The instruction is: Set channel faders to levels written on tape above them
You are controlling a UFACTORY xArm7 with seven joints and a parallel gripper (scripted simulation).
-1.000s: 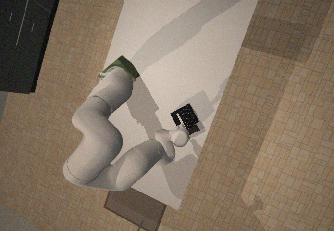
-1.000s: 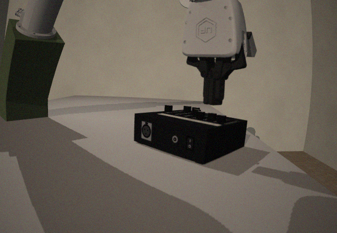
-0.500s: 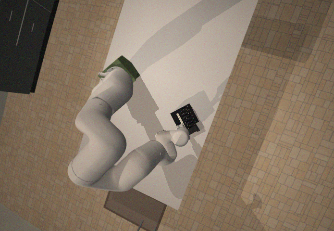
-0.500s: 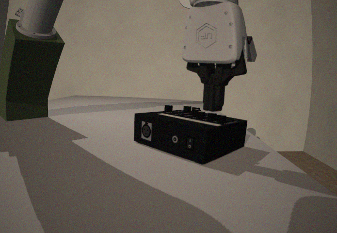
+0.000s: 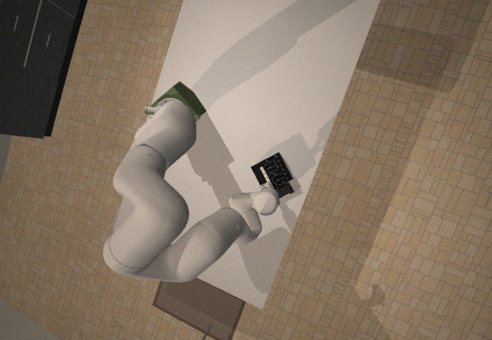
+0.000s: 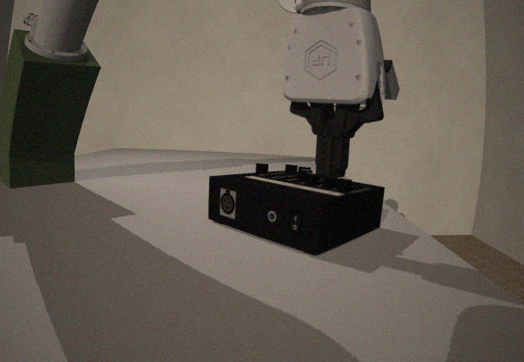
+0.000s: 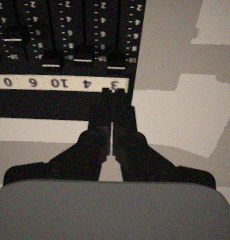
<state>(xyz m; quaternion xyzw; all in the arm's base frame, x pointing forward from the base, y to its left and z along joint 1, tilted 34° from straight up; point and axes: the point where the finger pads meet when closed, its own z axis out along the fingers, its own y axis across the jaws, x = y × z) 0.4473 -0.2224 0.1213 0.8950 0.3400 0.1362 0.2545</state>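
The black lighting desk (image 6: 296, 209) stands on its feet on the white table; it also shows in the overhead view (image 5: 274, 174). In the wrist view a pale tape (image 7: 60, 83) reads 0, 9, 10, 4, 3 along the near edge, with the fader tracks and scales beyond it. Three caps (image 7: 83, 55) sit close to the tape, and one further left (image 7: 12, 37) stands further away. My gripper (image 7: 112, 103) is shut and empty, pointing straight down. Its tips (image 6: 330, 173) are low over the desk top, at the tape's "3", just short of the rightmost cap (image 7: 116, 62).
The desk's side panel carries a socket (image 6: 227, 204), a jack and a switch. The arm's green base (image 6: 40, 115) stands at the far left. The table's edge lies close behind the desk, with wooden floor (image 6: 501, 268) beyond.
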